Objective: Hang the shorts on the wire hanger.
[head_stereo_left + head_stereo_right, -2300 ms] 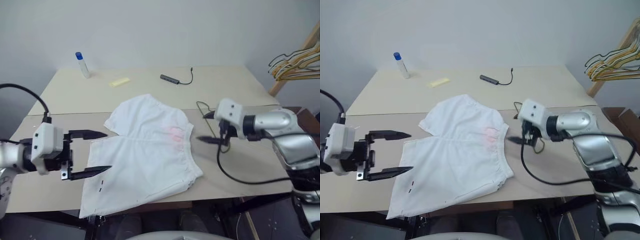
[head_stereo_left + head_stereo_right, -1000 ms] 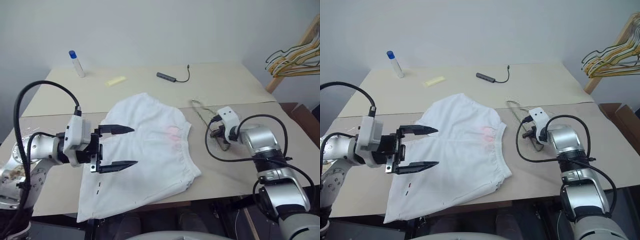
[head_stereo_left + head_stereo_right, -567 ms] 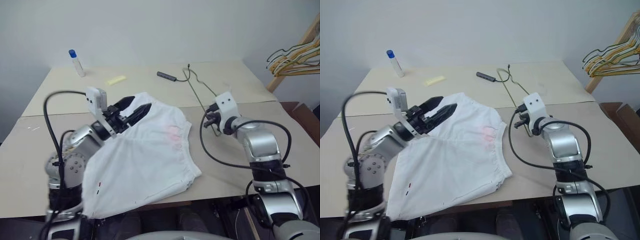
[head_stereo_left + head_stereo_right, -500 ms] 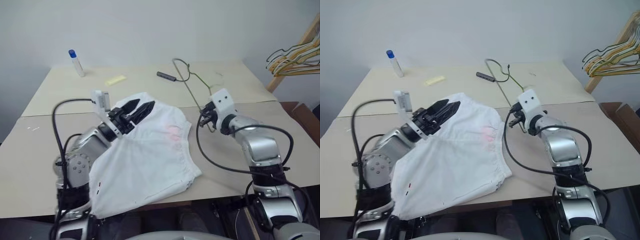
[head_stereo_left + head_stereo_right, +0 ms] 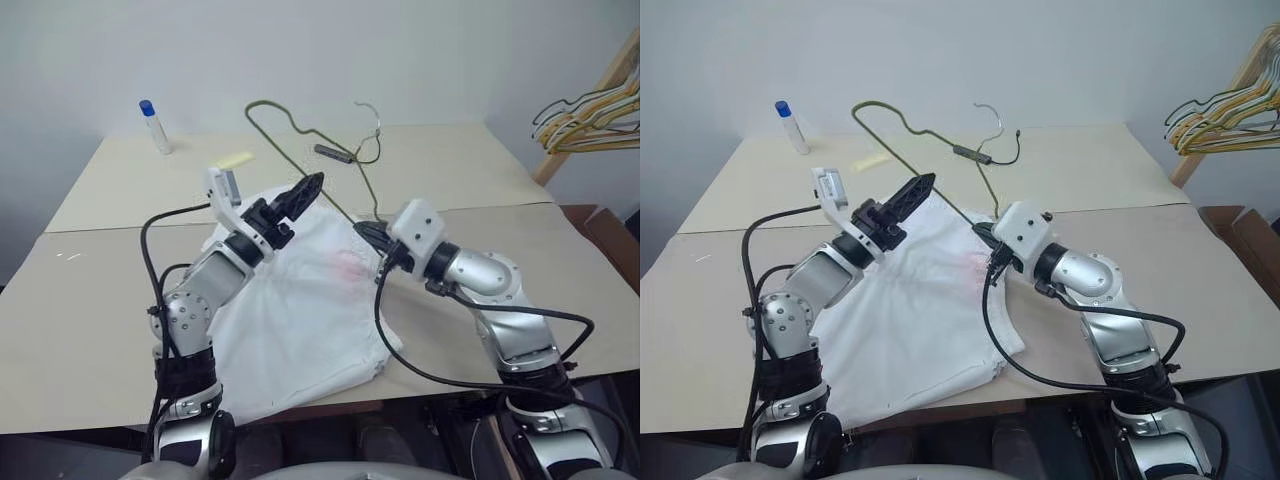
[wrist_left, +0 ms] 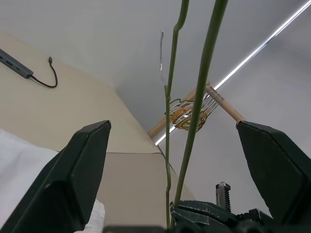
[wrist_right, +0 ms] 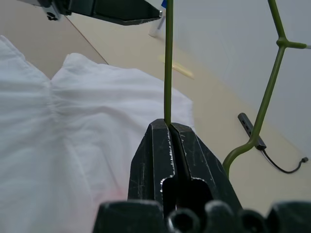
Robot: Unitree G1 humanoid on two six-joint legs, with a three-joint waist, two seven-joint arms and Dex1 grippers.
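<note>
While the shorts (image 5: 300, 310) overhang the table (image 5: 480, 170) edge, the wire hanger (image 5: 300, 135) stands raised.

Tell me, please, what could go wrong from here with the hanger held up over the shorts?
The right gripper pinches the wire hanger at a single thin strand, so it could swivel or slip. The open left gripper sits close beside the raised wire and could knock it while reaching. The shorts lie flat on the table with one leg over the front edge; tugging them might drag them off.
</note>
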